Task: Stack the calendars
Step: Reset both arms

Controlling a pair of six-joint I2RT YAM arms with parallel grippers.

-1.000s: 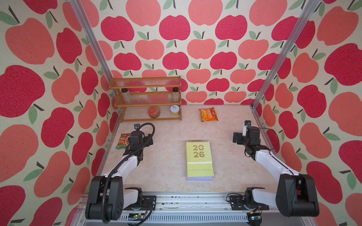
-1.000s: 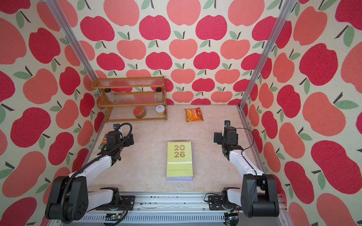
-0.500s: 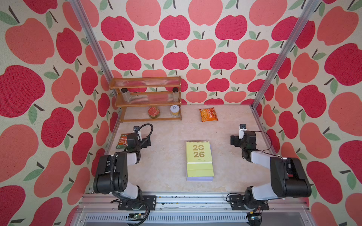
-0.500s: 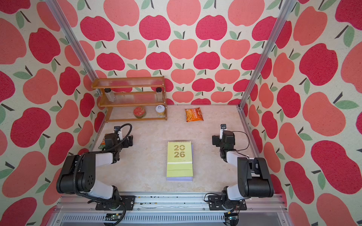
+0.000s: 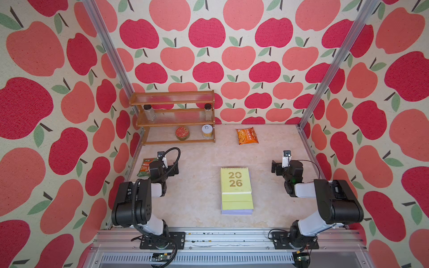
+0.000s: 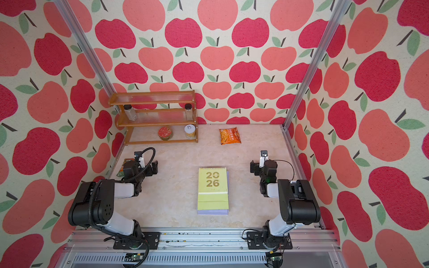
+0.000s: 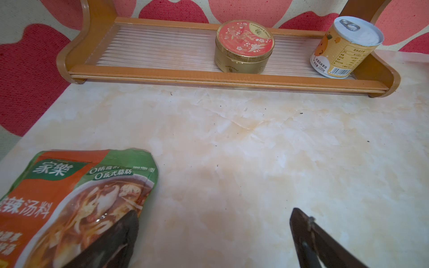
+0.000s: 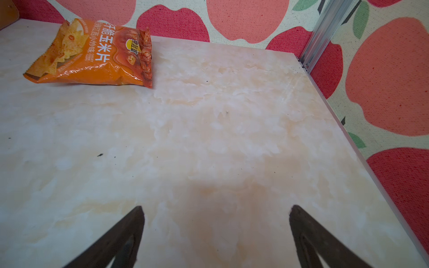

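Note:
The calendars (image 5: 235,190) lie in one flat pile at the table's middle in both top views, also (image 6: 213,190). A yellow-green cover with gold "2026" is on top, and lavender edges show underneath at the near end. My left gripper (image 5: 173,167) sits left of the pile, well apart from it. In the left wrist view it (image 7: 213,215) is open over bare table with nothing between its fingers. My right gripper (image 5: 275,167) rests to the right of the pile, also apart. The right wrist view shows it (image 8: 216,208) open and empty. Neither wrist view shows the calendars.
A green soup packet (image 5: 145,167) lies by the left wall, beside one left finger (image 7: 123,232). An orange chip packet (image 5: 247,136) lies at the back. The wooden shelf (image 5: 174,116) in the back left corner holds a round tin (image 7: 243,46), a can (image 7: 343,46) and two jars.
Both arms' elbows have moved forward, away from the front rail, and the grippers have sunk a little. The grippers stayed open at the sides. The pile has not moved.

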